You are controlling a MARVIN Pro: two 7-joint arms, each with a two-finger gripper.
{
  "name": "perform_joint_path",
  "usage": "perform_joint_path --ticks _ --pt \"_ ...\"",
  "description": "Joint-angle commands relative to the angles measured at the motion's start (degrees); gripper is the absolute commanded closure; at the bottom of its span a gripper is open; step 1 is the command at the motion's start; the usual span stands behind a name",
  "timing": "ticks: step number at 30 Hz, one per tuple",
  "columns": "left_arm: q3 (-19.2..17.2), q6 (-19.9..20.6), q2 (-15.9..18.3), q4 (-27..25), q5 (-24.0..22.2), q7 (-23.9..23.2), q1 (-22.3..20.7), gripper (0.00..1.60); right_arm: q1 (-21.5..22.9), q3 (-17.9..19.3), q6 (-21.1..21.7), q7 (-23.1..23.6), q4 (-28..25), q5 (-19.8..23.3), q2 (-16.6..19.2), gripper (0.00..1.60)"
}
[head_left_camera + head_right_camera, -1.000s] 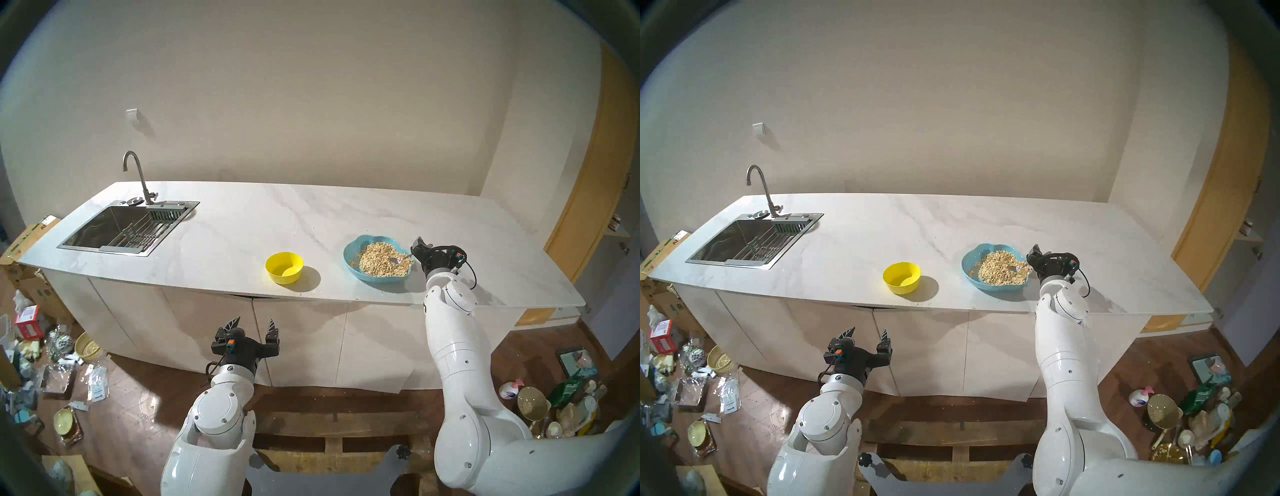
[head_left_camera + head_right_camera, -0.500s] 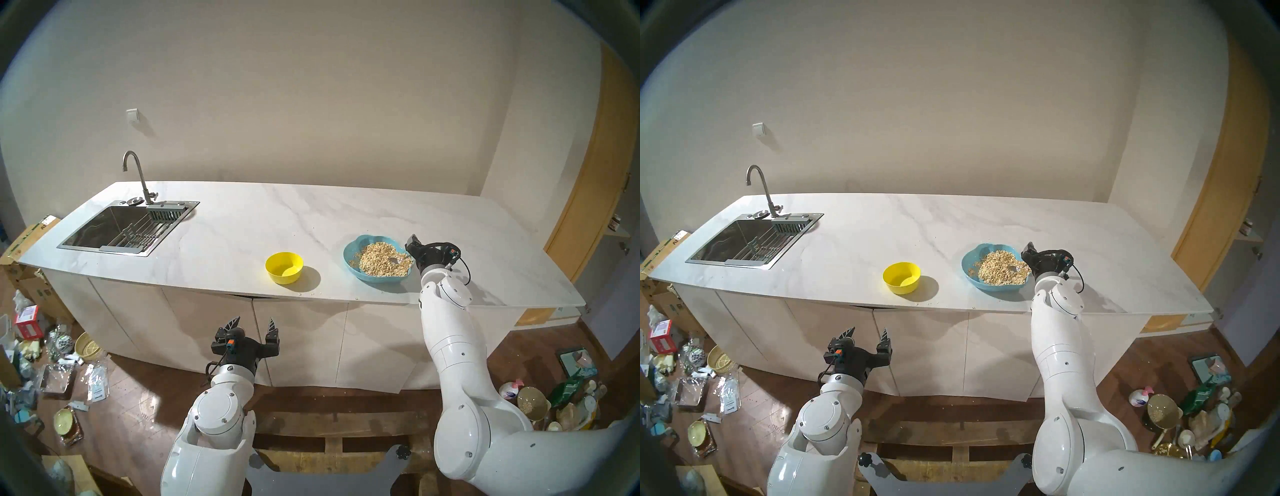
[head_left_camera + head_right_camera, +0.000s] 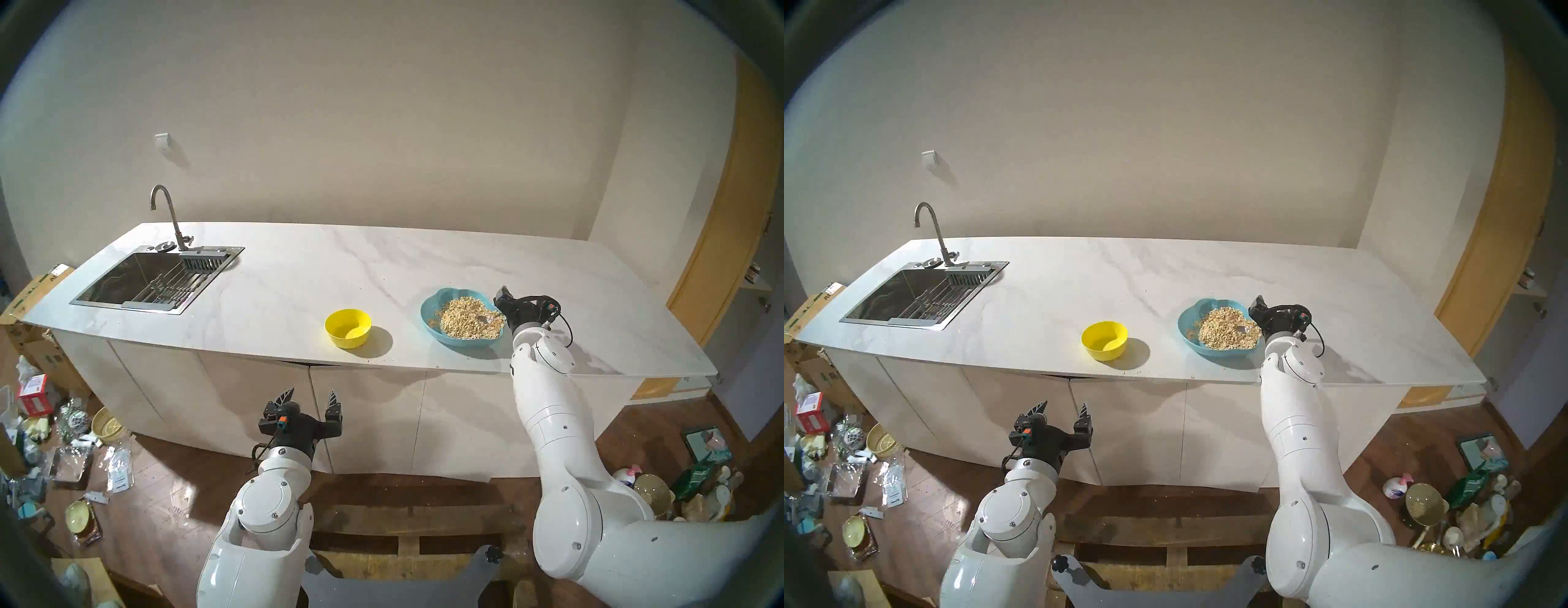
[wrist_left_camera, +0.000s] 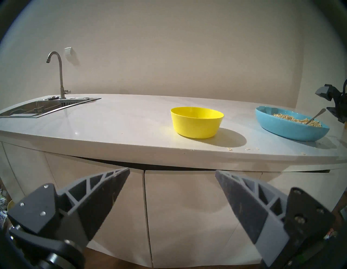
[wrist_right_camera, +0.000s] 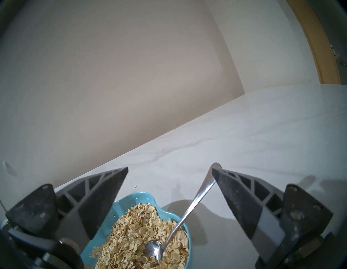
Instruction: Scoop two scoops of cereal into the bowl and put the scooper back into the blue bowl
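Note:
The small yellow bowl (image 3: 348, 327) stands near the counter's front edge, and its inside looks empty. To its right, the teal wavy-rimmed blue bowl (image 3: 458, 340) holds a heap of cereal (image 3: 460, 320). The scooper, a silver spoon (image 5: 187, 212), lies with its head in the flakes and its handle sticking out over the right rim. My right gripper (image 5: 170, 169) is open at that rim. The handle's end rises between its fingers, close against the right fingertip (image 5: 218, 174). My left gripper (image 3: 312, 392) hangs open and empty in front of the counter's front edge, a little above the height of its top.
A steel sink (image 3: 157, 280) with a faucet (image 3: 167, 212) takes up the counter's far left. A few stray flakes (image 4: 230, 149) lie by the front edge. The floor on both sides is cluttered with packets, bowls and boxes.
My right gripper has slid left and slightly farther back, up to the blue bowl's right rim and around the spoon handle. It stays open. The left arm and both bowls have not moved.

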Motion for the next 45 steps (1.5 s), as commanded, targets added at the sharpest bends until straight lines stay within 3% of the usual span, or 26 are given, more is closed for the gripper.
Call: perform_joint_path --ticks 1,45 --pt "0.14 -0.33 0.01 -1.46 -0.09 -0.21 -0.31 0.0 2.06 -0.16 -1.73 0.57 -0.69 -0.04 0.4 0.0" --pt "0.14 -0.33 0.02 -1.47 -0.1 -0.2 -0.31 0.0 8.12 -1.33 -6.4 5.99 11.41 0.09 5.93 0.0"
